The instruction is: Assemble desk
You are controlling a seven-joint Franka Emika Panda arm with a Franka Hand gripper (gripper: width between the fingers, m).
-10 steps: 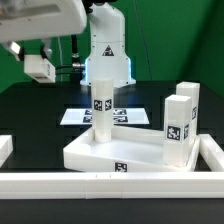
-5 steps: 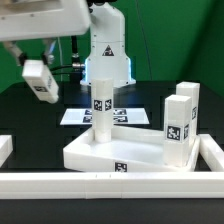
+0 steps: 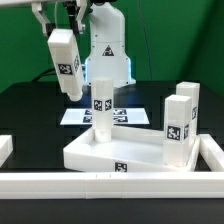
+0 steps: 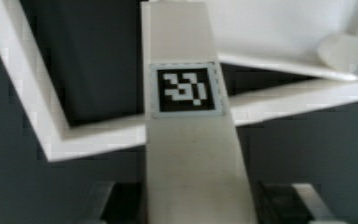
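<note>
The white desk top [image 3: 95,152], a tray with a raised rim, lies in the middle of the black table. One tagged white leg [image 3: 101,105] stands upright on it at its far left part. Two more tagged legs [image 3: 180,120] stand side by side at the tray's right. My gripper [image 3: 60,30] is shut on a fourth leg [image 3: 66,62] and holds it in the air, nearly upright, above and to the left of the standing leg. In the wrist view the held leg [image 4: 190,120] runs down the middle between my fingers [image 4: 108,205], over the tray's rim [image 4: 43,100].
Long white border rails run along the front [image 3: 110,186], the right [image 3: 212,150] and the left [image 3: 5,148]. The marker board [image 3: 128,116] lies flat behind the tray. The arm's white base [image 3: 108,50] stands at the back.
My gripper has carried the held leg to the exterior view's right and turned it from tilted to nearly upright, closer to the standing leg. The other parts have not moved.
</note>
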